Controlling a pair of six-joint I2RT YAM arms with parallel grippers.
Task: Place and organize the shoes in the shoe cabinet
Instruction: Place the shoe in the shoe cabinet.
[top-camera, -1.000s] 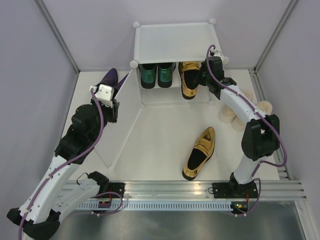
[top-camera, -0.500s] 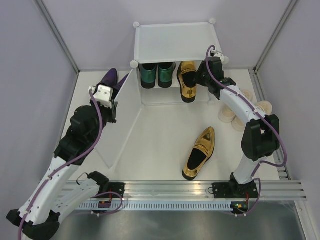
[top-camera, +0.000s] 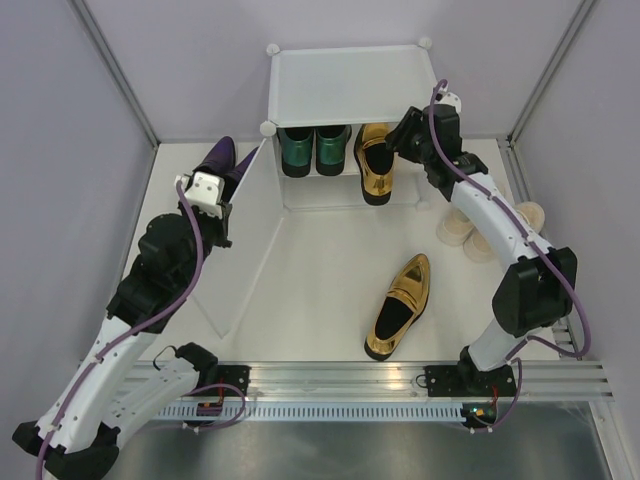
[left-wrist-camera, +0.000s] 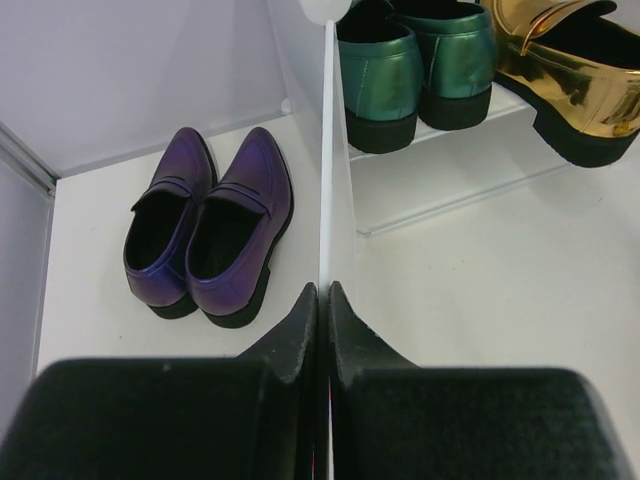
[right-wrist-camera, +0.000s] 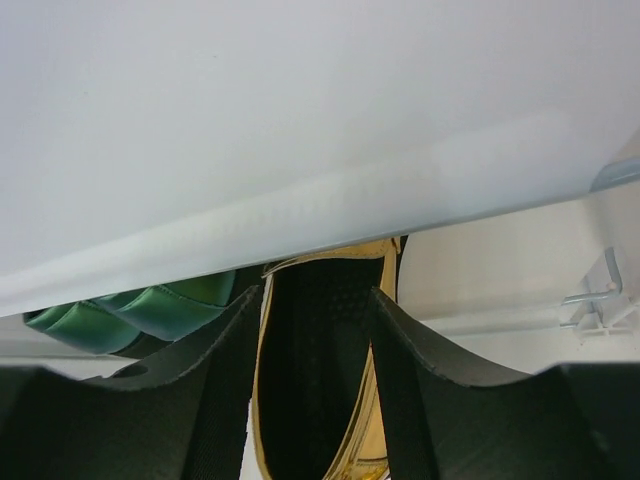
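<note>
From above: the white see-through plastic shoe cabinet (top-camera: 350, 75) holds the shiny green loafers (top-camera: 315, 148) and one shiny gold loafer (top-camera: 375, 165); the other gold loafer (top-camera: 400, 305) lies on the counter (top-camera: 300, 260). Left wrist: the left claw (left-wrist-camera: 322, 292) pinches the frosted door panel (left-wrist-camera: 335, 170), dark purple pointed shoes (left-wrist-camera: 210, 235) outside. Right wrist: the right claw (right-wrist-camera: 315, 300) is open over that shiny gold loafer.

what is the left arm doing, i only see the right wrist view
observer: the left fingers are pinched shut on the edge of the open door panel
operator: what's not in the cabinet yet
observer: one gold loafer lies on the table, apart from the cabinet, toe toward it
operator: anything else
observer: the purple pair stands side by side on the table, on the far side of the door panel
</note>
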